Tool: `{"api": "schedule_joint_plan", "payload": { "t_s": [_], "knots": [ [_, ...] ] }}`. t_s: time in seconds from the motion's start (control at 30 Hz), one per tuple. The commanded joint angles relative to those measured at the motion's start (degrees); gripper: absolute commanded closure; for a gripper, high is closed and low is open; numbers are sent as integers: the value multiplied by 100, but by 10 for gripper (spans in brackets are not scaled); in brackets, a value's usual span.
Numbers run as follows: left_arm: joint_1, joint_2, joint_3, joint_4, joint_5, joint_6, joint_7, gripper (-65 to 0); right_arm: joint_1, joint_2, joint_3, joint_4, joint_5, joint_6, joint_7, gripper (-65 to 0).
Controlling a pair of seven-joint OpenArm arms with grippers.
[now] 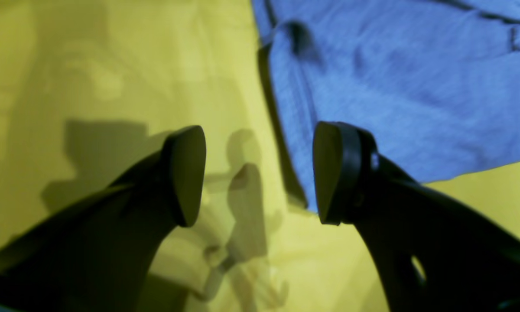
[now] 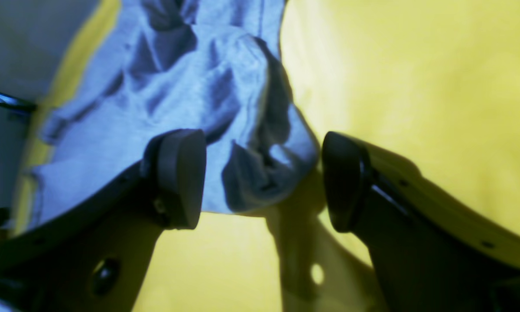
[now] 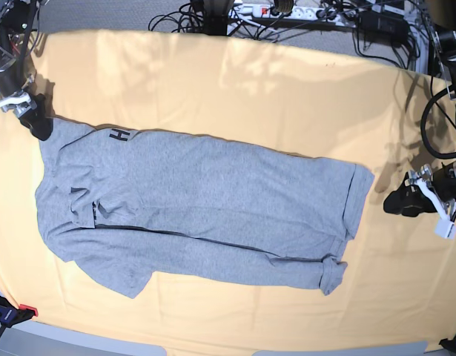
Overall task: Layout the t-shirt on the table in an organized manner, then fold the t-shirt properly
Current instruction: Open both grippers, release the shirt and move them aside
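Pale yellow-orange cloth covers the whole desk point(image 3: 287, 96), with a tangle of cables and a power strip point(image 3: 279, 10) along its far edge. The t-shirt point(image 3: 213, 200) lies stretched across the middle of the desk between my two hands, mostly flat, with a single black letter peeking out at the end by my right hand.

My left hand point(image 1: 260, 173) hangs above the desk with its fingers spread and nothing between them; the shirt's edge lies just beyond and to the right of my fingertips. My right hand point(image 2: 262, 177) is spread as well and holds nothing, hovering over a rumpled bunch of grey fabric whose tip sits between and a little beyond my fingers.

To do this step well, I judge I should smooth before folding. The end under my right hand is puckered, one sleeve is doubled over the body, and the lower corner near my left hand is curled. I would pinch only the top layer at each end, pull gently apart until the long crease along the body flattens, then lay the curled corner out.

Both wrist views are blurred and tint the shirt blue, so seams and hems are hard to trace. I cannot tell how many layers lie under my right hand. Most of the lettering is hidden.
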State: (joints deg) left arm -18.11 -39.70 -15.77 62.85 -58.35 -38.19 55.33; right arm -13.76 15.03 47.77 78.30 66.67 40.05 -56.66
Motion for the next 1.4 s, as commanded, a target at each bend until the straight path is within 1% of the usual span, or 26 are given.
{"api": "schedule_joint_plan", "payload": {
  "t_s": [0.0,0.1,0.13,0.17,0.2,0.23,0.3,0.33,0.47,0.53,0.63,0.83,0.87,0.93,1.0,1.17,1.3,1.37],
  "knots": [
    [-142,-140,-44,76,-111,-37,-125,-399,68,2,-9,26,-9,-5,-304,-437],
    [-140,-140,-44,76,-111,-35,-122,-399,210,-90,-11,28,-2,-5,-579,-436],
    [-140,-140,-44,76,-109,-35,-122,-399,238,-90,-15,28,-2,-5,-579,-430],
    [-142,-140,-44,76,-111,-35,-120,-399,258,-87,-15,28,0,-5,-575,-408],
    [-142,-142,-44,76,-111,-35,-118,-399,286,-72,-13,28,-4,-5,-586,-359],
    [-142,-144,-44,76,-114,-35,-118,-399,293,-52,-13,35,-4,-5,-605,-278],
    [-144,-142,-44,79,-136,-37,-120,-399,299,28,-13,79,-2,-5,-671,-49],
    [-142,-142,-44,79,-190,-37,-118,-399,299,72,-4,116,0,-5,-706,0],
    [-142,-144,-44,79,-238,-37,-94,-399,295,251,94,389,-13,-5,-772,0],
    [-142,-142,-44,79,-243,-37,-7,-399,295,308,212,616,-243,-5,-791,0],
    [-140,-142,-44,79,-243,-35,79,-399,293,323,431,964,-597,-5,-791,0],
    [-140,-138,-44,79,-365,-31,175,-399,262,321,468,1113,-608,-5,-793,0],
    [-116,-138,-44,76,-363,31,177,-399,236,321,468,1113,-603,-5,-791,0],
    [15,-127,-44,76,-363,319,173,-399,192,310,468,1113,-599,-5,-791,0],
    [181,-92,-44,76,-313,442,170,-399,186,304,468,1113,-584,-5,-793,0],
    [599,70,-44,76,-247,435,131,-404,188,308,468,1113,-389,-5,-793,0],
    [817,302,-44,76,39,435,-146,-406,188,308,468,1113,-389,-5,-793,0],
    [872,450,-44,76,129,435,-149,-406,188,308,468,1113,-385,-5,-793,0]
  ]
}}
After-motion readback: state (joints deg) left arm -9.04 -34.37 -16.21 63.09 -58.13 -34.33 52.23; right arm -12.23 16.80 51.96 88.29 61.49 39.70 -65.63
